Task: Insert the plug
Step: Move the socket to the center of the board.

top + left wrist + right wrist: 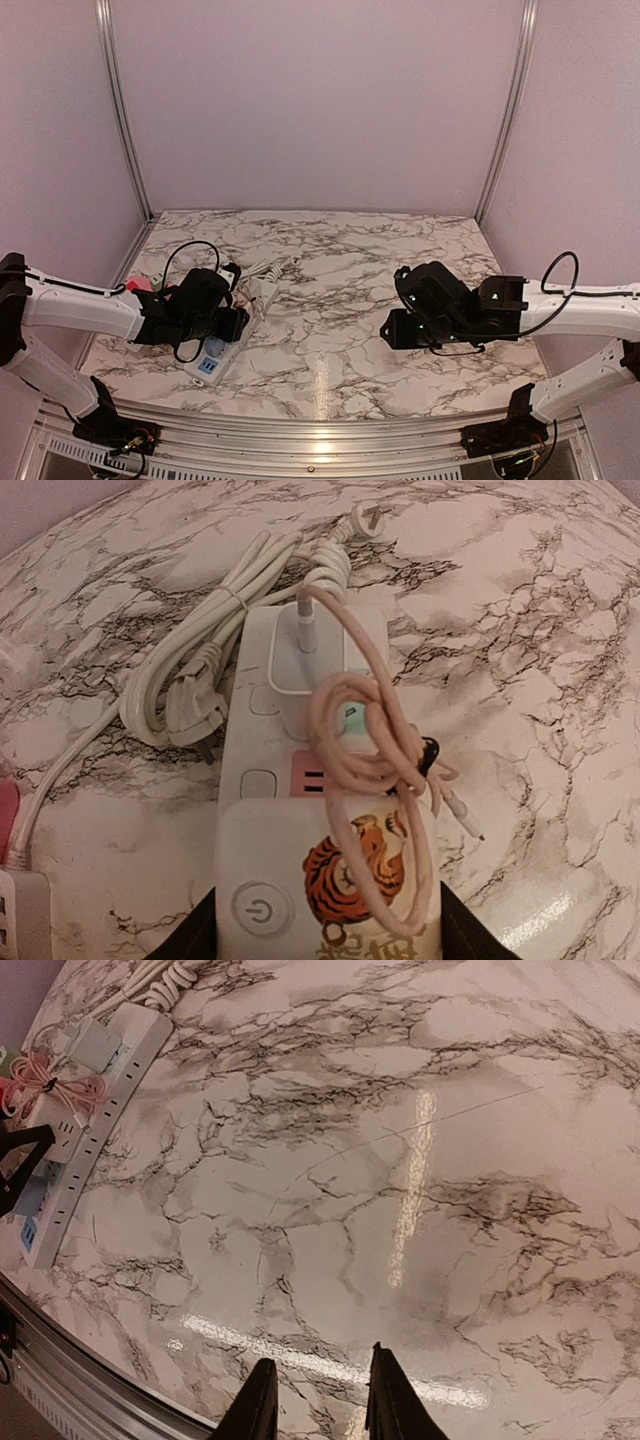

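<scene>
Left of centre on the marble table, toward the near edge: a white power strip, angled from far right to near left. Standing on its far half, a white plug. Prongs hidden beneath the body, so depth of seating impossible to judge. Leaving the plug's far end, a pink cable, curling back in loose loops over the strip's middle and pinched together by a dark tie. Just beside the strip's far left edge, a bundled white mains cord with its own connector lying flat on the marble.

Low over the strip's middle, the left gripper, jaws drawn partway in and clamped on a white block marked with a tiger sticker and a round power button. One dark finger pressed to each side of it. Block sitting on the strip, nearer than the plug, with one loop of pink cable draped across its top.

Well apart on the right, the right gripper hanging above bare marble, jaws partly open, nothing between them.
</scene>
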`<state>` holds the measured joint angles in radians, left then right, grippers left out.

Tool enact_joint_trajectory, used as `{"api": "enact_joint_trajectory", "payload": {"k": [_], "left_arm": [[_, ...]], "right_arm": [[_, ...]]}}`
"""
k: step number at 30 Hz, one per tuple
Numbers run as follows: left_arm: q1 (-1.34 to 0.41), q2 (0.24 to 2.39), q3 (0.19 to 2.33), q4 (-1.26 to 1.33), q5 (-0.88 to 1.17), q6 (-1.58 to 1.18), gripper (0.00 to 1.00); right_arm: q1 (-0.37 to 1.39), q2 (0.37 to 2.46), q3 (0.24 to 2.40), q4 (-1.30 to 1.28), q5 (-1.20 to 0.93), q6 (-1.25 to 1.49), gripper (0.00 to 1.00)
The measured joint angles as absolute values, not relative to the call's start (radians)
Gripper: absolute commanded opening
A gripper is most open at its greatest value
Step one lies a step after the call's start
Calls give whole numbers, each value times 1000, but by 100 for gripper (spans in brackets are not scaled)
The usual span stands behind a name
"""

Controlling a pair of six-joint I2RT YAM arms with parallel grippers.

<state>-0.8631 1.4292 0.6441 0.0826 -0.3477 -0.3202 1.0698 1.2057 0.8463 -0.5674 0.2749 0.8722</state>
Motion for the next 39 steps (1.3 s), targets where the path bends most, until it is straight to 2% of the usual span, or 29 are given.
{"api": "enact_joint_trajectory", "payload": {"k": [11, 14, 23, 25, 28, 29, 30, 39], "left_arm": [[-750, 1372, 591, 69, -395, -337, 54], [-704, 1341, 561, 73, -402, -351, 57], [-641, 1329, 547, 60, -420, -376, 95], [-641, 1328, 548, 54, -412, -377, 99], [-641, 1315, 550, 47, -390, -382, 99], [-641, 1301, 553, 39, -379, -384, 99], [-641, 1282, 558, 34, -369, -386, 99], [-675, 1062, 650, -31, -273, -415, 99]], "right_arm": [[1070, 1242, 846, -543, 252, 873, 26], [1070, 1241, 846, -542, 252, 878, 25], [1070, 1234, 835, -538, 250, 890, 27], [1070, 1234, 835, -538, 249, 889, 30], [1070, 1235, 835, -538, 248, 888, 37], [1070, 1235, 835, -539, 248, 885, 90], [1070, 1235, 835, -539, 248, 884, 97], [1070, 1169, 853, -585, 269, 830, 99]]}}
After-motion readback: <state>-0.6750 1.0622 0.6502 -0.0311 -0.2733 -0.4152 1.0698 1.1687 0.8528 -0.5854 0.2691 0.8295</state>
